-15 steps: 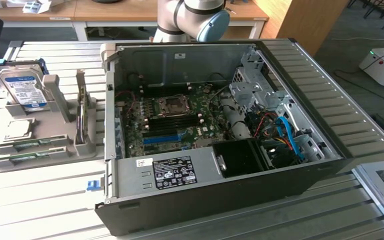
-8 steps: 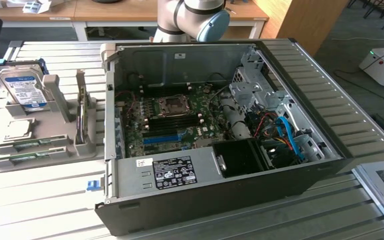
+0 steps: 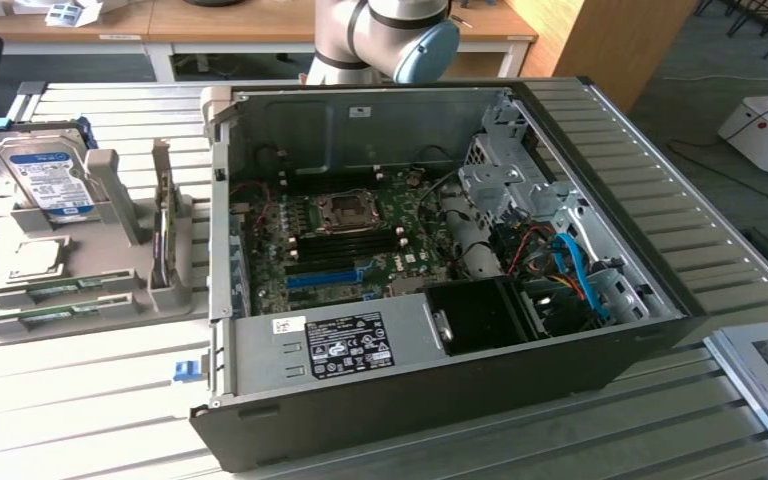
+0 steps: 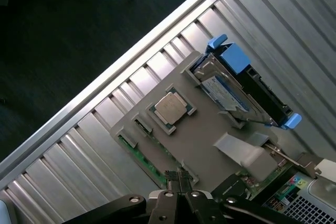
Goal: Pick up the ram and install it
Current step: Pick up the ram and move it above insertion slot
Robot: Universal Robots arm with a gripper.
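The slim green ram stick, dotted with dark chips, sits in a plain grey plastic holder tray. The silver hard drive has a blue-and-white label and a bright blue caddy. The black computer case shows a green motherboard, a blue slot and blue cables. The silver metal table is ribbed. The gripper is black.

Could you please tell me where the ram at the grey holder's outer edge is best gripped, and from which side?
Probably come from straight above and pinch the ram across its thin width, on a bare stretch between the grey holder's blocks: it lies low in a groove, so its ends are boxed in.
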